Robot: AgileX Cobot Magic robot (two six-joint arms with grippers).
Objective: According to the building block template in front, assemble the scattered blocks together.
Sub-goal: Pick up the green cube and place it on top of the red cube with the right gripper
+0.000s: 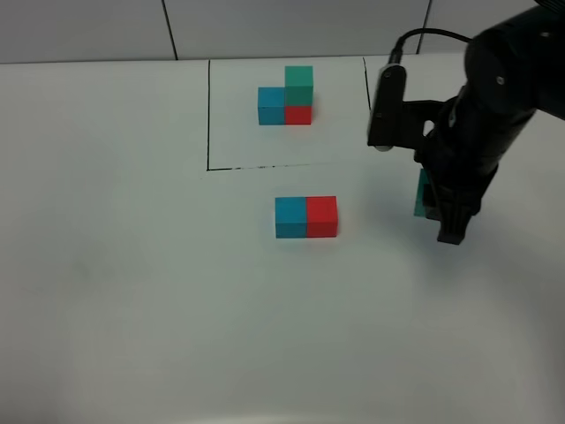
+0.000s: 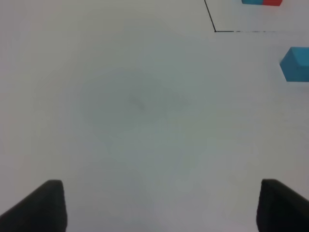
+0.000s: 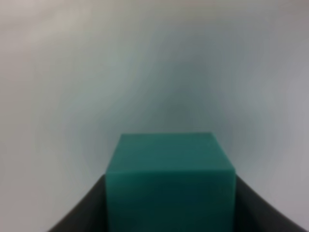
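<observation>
Now the right pincer has its two fingers pressed on the green block, one on each side. In the right wrist view the dark fingers hug the block with no gap. The block hangs well above the table.

The left pincer is wide apart and holds nothing. It does not show in the high view at all.

The building block template sits at the back, with thin black lines drawn round it. It shows a blue cube and a red cube side by side, with a green cube on top of the red one.

Two of the scattered blocks are together. The blue block and the red block touch in the middle of the table, in front of the template. Their row runs side to side, blue on the left and red on the right in the high view, just like the template.

What matters most is this. In the high view, the red block lies to the left of the right pincer, apart from it. Red is also the end of the row nearer to that pincer. So I think the right arm is the one for the job. The green block needs to go across to the left, and down flat on top of the red one. If it comes down crooked or bumps the red block, the row could slide apart.
</observation>
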